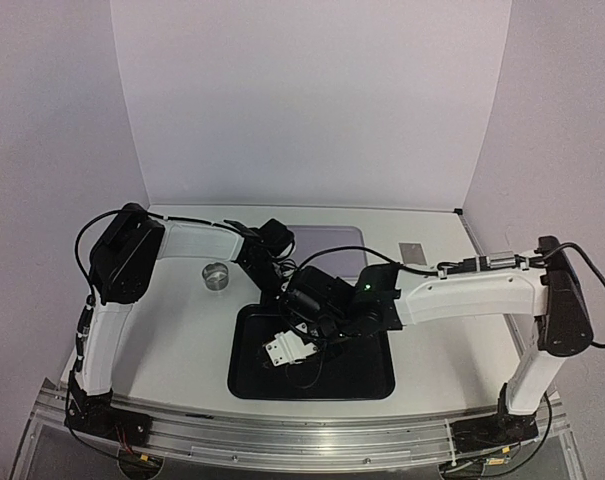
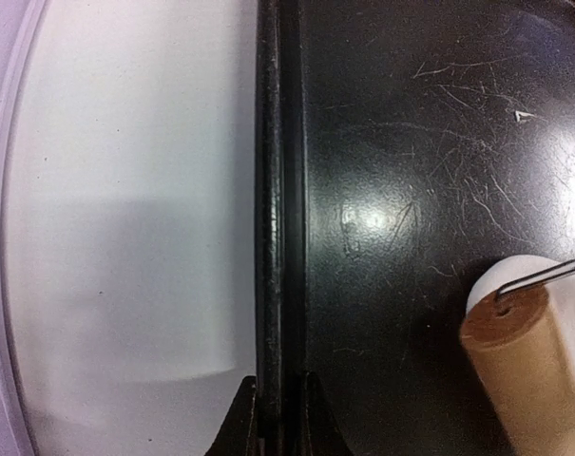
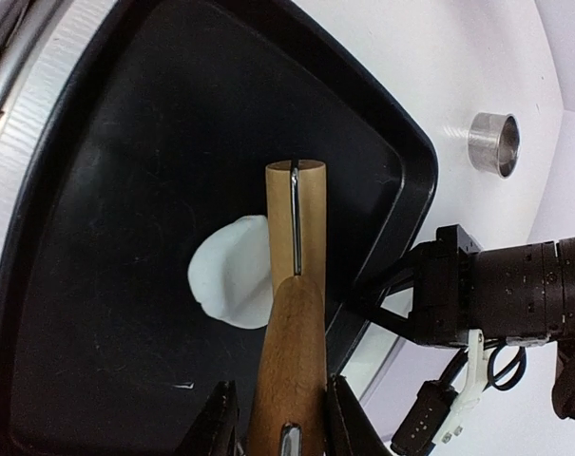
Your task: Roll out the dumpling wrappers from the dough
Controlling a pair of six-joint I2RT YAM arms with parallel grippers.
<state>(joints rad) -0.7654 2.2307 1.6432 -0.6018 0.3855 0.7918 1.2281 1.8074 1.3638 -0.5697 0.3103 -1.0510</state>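
A flattened white lump of dough [image 3: 228, 271] lies on the black tray [image 3: 97, 237]. Part of it sits under the wooden roller [image 3: 297, 214]. My right gripper [image 3: 279, 418] is shut on the roller's brown handle [image 3: 292, 361]. The roller's end is held above the dough [image 2: 515, 280] in the left wrist view. At the tray's far edge, my left gripper [image 2: 278, 423] is shut on the tray's rim [image 2: 273, 237], one finger on each side. No dumpling wrappers are in view. In the top view the arms hide the dough.
A small metal ring [image 1: 217, 275] stands on the white table left of the tray [image 1: 362, 375], also visible as the ring [image 3: 493, 142] from the right wrist. A pale purple mat [image 1: 327, 245] lies behind the tray. A small flat grey object [image 1: 412, 250] lies at the back right.
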